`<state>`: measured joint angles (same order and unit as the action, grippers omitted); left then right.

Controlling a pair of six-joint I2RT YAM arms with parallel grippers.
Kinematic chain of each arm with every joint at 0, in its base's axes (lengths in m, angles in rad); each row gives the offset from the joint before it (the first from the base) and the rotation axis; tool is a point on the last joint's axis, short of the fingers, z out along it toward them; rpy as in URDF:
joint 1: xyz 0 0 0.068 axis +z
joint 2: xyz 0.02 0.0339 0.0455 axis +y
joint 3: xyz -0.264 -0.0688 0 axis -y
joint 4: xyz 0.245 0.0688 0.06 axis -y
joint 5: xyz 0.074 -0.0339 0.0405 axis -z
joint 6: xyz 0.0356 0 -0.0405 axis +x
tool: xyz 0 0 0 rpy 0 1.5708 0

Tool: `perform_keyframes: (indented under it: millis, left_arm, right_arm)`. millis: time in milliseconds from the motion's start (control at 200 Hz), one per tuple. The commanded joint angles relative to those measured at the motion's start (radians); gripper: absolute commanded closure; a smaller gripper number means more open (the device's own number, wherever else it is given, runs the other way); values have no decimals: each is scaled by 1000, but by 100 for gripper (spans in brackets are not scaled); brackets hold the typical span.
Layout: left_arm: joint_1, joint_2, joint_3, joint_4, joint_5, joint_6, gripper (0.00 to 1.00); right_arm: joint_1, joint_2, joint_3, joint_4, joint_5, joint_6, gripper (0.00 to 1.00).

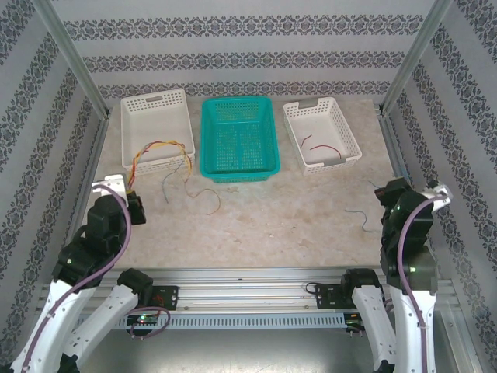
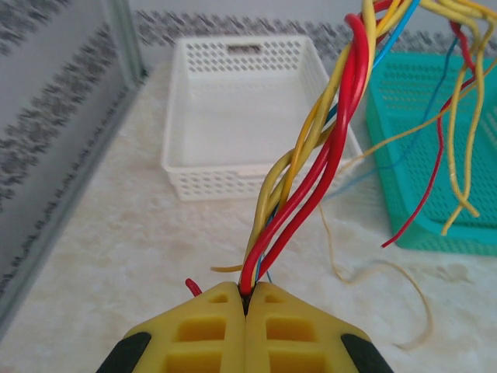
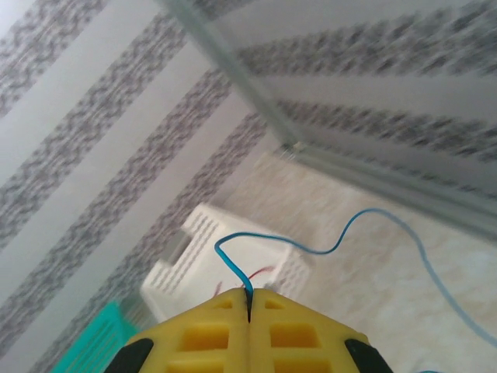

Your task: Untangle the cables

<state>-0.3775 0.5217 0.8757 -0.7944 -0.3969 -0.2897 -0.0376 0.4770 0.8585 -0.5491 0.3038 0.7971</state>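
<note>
Twisting together, thin red, yellow, blue cables

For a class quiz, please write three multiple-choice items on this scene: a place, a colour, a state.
1. Where is the teal basket?
A. between the left white basket and the right white basket
B. far left
C. far right

2. Which colour is the cable in the right gripper?
A. red
B. blue
C. yellow

3. How is the left gripper?
A. wide open
B. shut on nothing
C. shut on twisted cables

Answers:
1 A, a white one stands on each side.
2 B, the cable leaving its closed tips is blue.
3 C, red and yellow ones run out from its closed tips.
</note>
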Motion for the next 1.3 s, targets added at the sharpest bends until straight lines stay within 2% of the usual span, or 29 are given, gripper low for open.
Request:
perform_keyframes:
  millis: [0,45,125,275,515,645,774,879,984,1149,1294]
  left_arm:
    - [9,56,35,55,154,-39,100]
    - [10,78,37,73,205,-46,100]
    - [9,104,35,99,260,-66,100]
    - [4,142,39,133,353,-80,100]
    - [-46,186,45,174,413,-69,100]
    - [-79,199,49,194,444,-56,100]
    - [-98,200,61,192,449,-36,100]
    - [-100,184,63,153,421,-3,100]
    - [-100,173,39,111,424,27,100]
    - [-100,133,-18,85,435,52,100]
    - [-101,128,-38,71,454,67,100]
  right_arm:
    - [-3,122,9,119,-317,-32,100]
    - [-1,176,23,123,-418,-34,100]
    - [32,213,16,156,-482,-20,100]
    - [179,199,6,201,-422,-69,100]
    - [464,303,42,227,-420,-129,100]
    - [573,343,67,261,-408,-165,100]
    - [641,392,142,255,-389,-219,100]
    - [655,443,251,219,-386,-258,100]
    - [664,538,407,149,-442,-299,100]
    - [725,711,697,26,-421,-388,100]
    - [739,869,979,-54,-448,-430,100]
